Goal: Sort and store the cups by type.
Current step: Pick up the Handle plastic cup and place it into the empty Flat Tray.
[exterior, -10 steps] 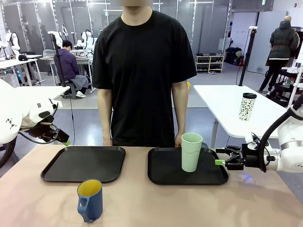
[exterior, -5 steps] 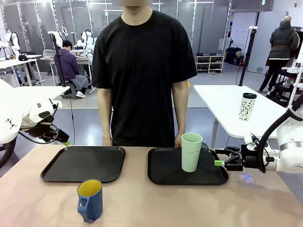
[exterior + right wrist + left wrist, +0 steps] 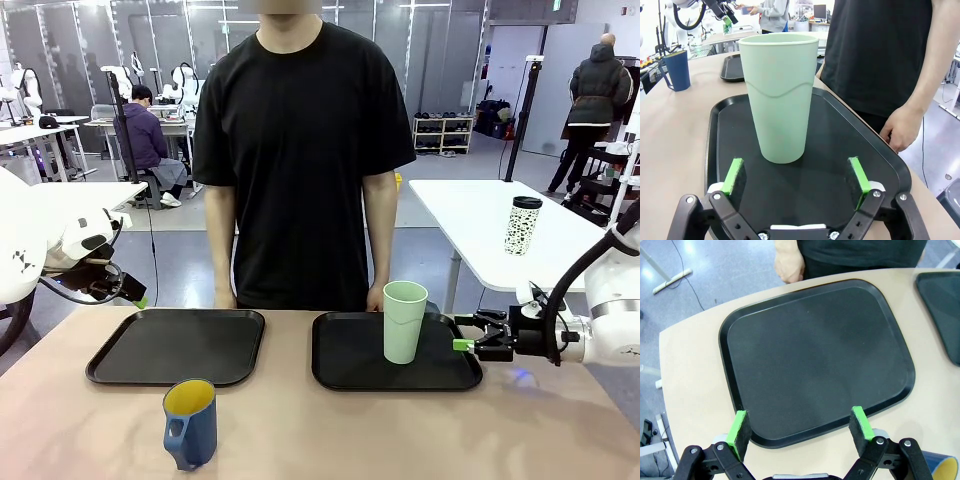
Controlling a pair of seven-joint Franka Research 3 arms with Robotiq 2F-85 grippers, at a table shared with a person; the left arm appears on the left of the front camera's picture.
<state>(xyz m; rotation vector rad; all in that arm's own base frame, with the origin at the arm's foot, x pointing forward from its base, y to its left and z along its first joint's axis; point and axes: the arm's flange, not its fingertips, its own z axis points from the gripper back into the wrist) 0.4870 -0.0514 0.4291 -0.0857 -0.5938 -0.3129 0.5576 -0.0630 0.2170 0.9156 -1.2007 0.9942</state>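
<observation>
Seemingly tumbler (image 3: pixel 405 322) stored: right gripper (image 3: pixel 795 169), jaws spread, hovering beside it at right edge of right tray (image 3: pixel 345 372). Next: left gripper (image 3: pixel 800 422), likewise spread, fetching blue mug (image 3: pixel 190 423) from front edge of table (image 3: pixel 400 440).

One tumbler (image 3: pixel 404 322); one mug (image 3: pixel 190 424); two trays (image 3: pixel 176 345)

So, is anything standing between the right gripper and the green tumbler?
Nothing visible. The right gripper is open and faces the green tumbler, which stands upright on the black tray, with bare tray floor between them. The person's hand hangs beside the tray's rim, off that line.
</observation>
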